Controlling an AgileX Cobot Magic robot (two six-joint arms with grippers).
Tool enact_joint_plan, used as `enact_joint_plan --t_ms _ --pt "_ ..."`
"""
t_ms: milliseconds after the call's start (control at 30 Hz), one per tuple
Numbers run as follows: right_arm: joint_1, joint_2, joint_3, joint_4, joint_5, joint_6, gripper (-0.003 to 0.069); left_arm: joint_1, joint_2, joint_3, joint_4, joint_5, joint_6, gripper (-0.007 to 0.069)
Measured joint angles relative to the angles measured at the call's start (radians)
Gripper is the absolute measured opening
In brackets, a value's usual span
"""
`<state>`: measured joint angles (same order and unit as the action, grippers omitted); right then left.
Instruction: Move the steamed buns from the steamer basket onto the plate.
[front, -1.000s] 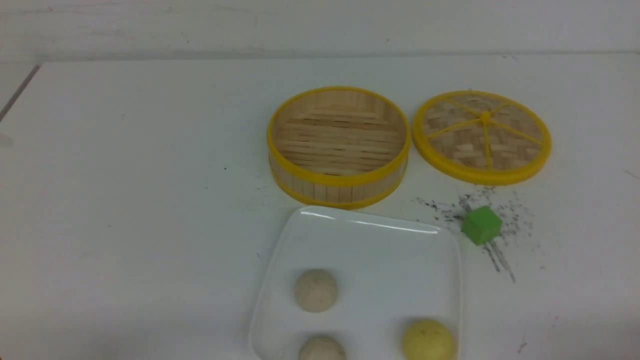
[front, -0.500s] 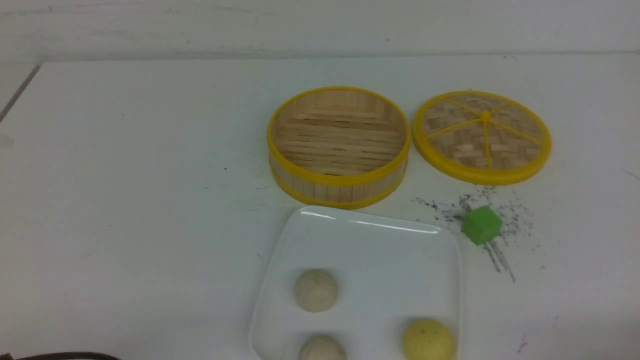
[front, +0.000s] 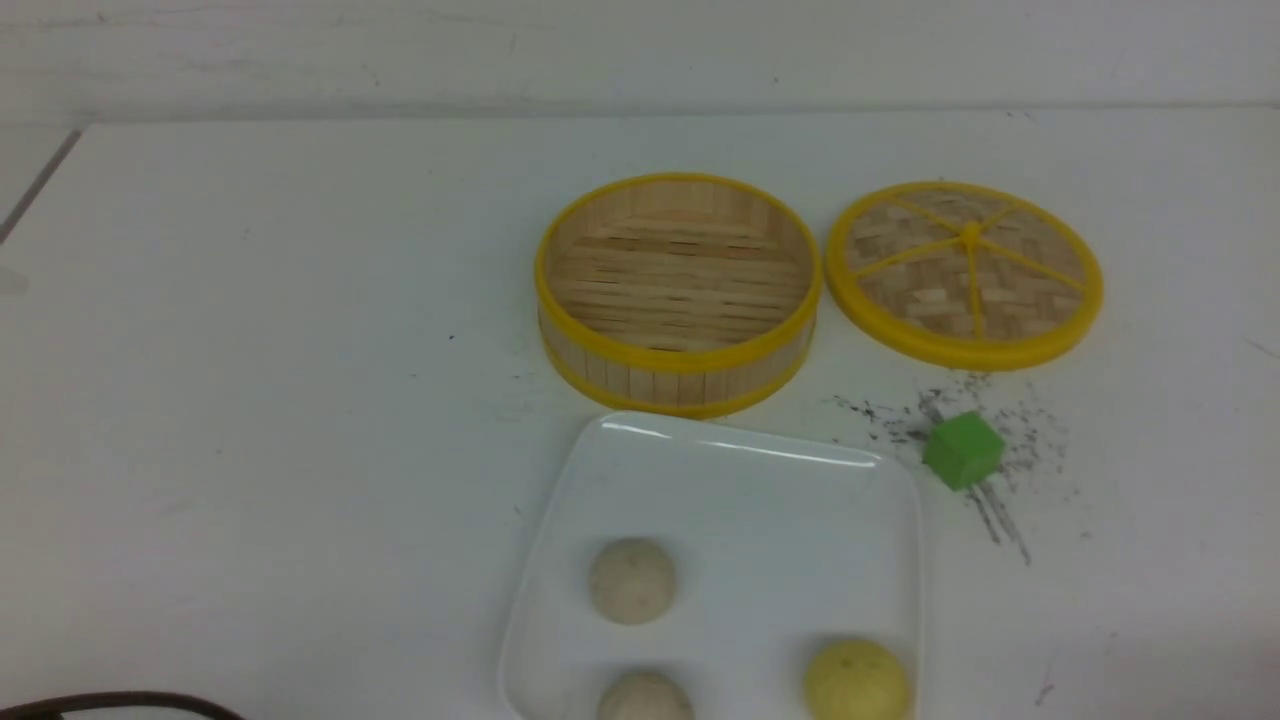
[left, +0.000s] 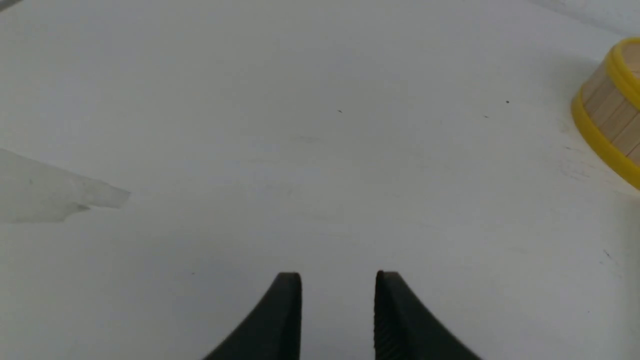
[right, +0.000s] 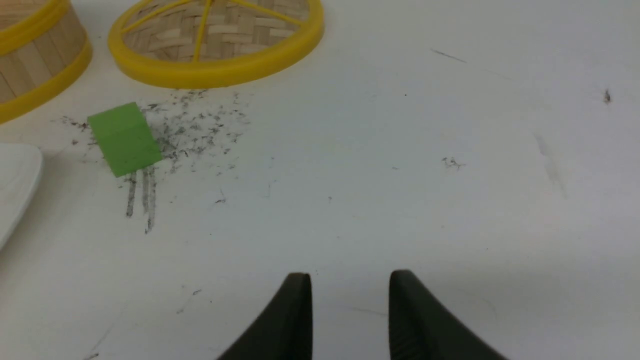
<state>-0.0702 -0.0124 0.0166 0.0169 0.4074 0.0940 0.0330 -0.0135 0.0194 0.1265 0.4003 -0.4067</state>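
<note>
The steamer basket (front: 680, 378) stands at the middle of the table with nothing in it. Just in front of it is the white square plate (front: 745, 495). Three steamed buns lie on the plate: an off-white one (front: 631, 580), another off-white one (front: 645, 698) at the picture's lower edge, and a pale yellow one (front: 857, 680). Neither gripper shows in the front view. My left gripper (left: 338, 276) is open and empty over bare table, well left of the basket (left: 607, 112). My right gripper (right: 350, 275) is open and empty over bare table, right of the plate's corner (right: 15, 180).
The flat woven lid (front: 965, 270) lies right of the basket. A green cube (front: 963, 450) sits on dark scuff marks by the plate's far right corner; it also shows in the right wrist view (right: 125, 137). A dark cable (front: 130, 703) shows at the lower left edge.
A dark cable has come into the front view's lower left corner. The buns, plate, basket, lid and cube have not moved.
</note>
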Motion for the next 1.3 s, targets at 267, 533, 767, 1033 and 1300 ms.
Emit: enact_joint_plan --t_ms 267,533,767,1033,1300 --pt "0.000 0.000 0.000 0.000 0.000 0.000 0.0239 0.000 0.000 0.000 0.004 0.000 0.003 0.0241" --pt "0.000 0.000 0.000 0.000 0.000 0.000 0.0239 0.000 0.000 0.000 0.067 0.001 0.003 0.0241" --pt "0.000 0.000 0.000 0.000 0.000 0.001 0.0239 0.000 0.000 0.000 0.071 0.001 0.003 0.0241" --pt "0.000 0.000 0.000 0.000 0.000 0.001 0.0239 0.000 0.000 0.000 0.073 0.002 0.003 0.0241" --pt "0.000 0.000 0.000 0.000 0.000 0.001 0.0239 0.000 0.000 0.000 0.073 0.002 0.003 0.0241"
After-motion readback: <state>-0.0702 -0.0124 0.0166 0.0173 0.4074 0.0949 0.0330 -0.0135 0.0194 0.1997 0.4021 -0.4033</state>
